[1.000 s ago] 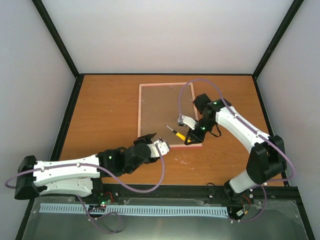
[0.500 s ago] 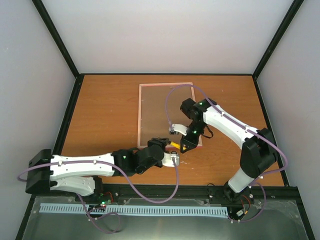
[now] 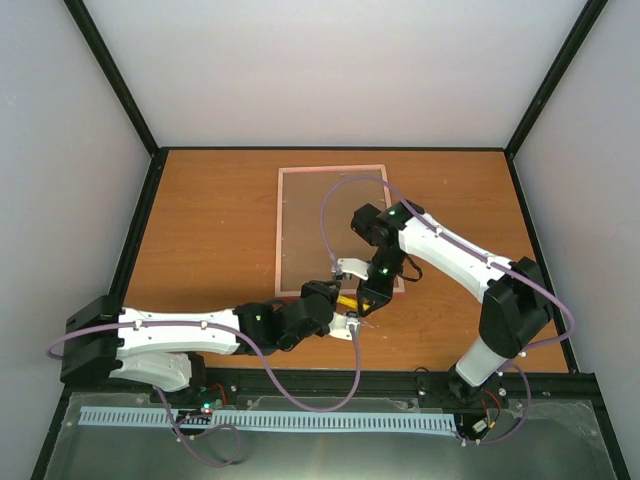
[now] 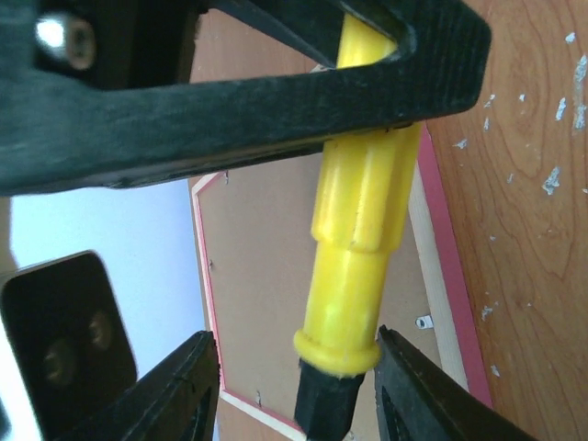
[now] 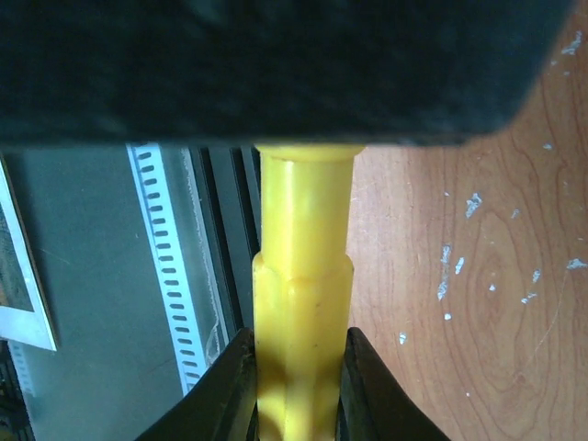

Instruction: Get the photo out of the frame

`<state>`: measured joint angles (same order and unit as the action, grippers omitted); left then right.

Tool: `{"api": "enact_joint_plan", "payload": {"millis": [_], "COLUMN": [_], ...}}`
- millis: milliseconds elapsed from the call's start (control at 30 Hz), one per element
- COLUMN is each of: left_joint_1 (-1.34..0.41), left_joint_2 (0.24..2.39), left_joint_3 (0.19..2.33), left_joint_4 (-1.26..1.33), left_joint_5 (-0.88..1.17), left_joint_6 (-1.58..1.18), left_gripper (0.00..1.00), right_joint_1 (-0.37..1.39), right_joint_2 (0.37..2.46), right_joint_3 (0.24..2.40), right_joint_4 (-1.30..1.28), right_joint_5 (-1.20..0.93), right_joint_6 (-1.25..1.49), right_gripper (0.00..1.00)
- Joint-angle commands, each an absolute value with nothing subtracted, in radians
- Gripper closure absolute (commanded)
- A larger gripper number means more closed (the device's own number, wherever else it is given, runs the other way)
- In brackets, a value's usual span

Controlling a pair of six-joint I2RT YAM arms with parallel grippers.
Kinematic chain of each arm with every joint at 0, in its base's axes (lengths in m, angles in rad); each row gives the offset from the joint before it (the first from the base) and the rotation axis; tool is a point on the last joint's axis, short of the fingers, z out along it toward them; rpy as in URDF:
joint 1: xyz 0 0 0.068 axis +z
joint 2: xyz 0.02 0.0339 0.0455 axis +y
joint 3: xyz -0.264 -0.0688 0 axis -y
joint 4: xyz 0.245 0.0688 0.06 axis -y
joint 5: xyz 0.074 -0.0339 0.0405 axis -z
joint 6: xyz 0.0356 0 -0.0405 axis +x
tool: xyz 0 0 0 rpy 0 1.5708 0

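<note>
Bright even light, blurred wrist close-ups

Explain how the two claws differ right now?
The right gripper is clamped shut on the yellow screwdriver, around its handle; the left gripper is open. The right gripper touches the tool; the left gripper only flanks the handle's collar end, with a gap on each side. Both are at the same screwdriver.

The screwdriver (image 4: 363, 230) runs from between the right jaws to between the left jaws. Beyond these 2 pairs the frame (image 3: 305, 225) lies flat on the counter (image 3: 210, 230).
</note>
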<state>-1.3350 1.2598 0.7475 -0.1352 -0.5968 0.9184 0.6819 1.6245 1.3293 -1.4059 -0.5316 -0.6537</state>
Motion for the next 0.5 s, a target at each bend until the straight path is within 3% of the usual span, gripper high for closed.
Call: {"api": "enact_joint_plan", "payload": {"millis": [0,133,300,333,367,467], "left_joint_1": [-1.342,-1.333,-1.325,-1.324,-1.321,-1.301], "left_joint_2": [1.270,1.281,1.287,1.287,1.285,1.276], "left_joint_3": [0.739,0.728,0.722,0.723,0.726,0.753], "left_joint_4": [-0.083,-0.078,-0.027,-0.015,-0.009,-0.014], "left_joint_5": [-0.609,-0.624,-0.640,-0.642,-0.638,-0.596], "left_joint_6": [0.975,0.986,0.985,0.972,0.948,0.806], "left_gripper": [0.54,0.66,0.90,0.93,0.93,0.95], "right_joint_1": [0.705,0.707,0.707,0.707,0.706,0.697], "right_joint_2": [1.631,1.629,1.627,1.621,1.612,1.563], "right_joint_3": [1.366,1.371,1.375,1.379,1.386,1.413], "right_joint_4": [-1.442,-1.453,-1.458,-1.460,-1.460,-1.442], "right_joint_5": [-0.548,-0.554,-0.551,-0.551,-0.550,-0.539], "right_joint_6": [-0.645,-0.646,-0.649,-0.652,-0.652,-0.644], "right_gripper": [0.97,0.97,0.97,0.92,0.81,0.41]}}
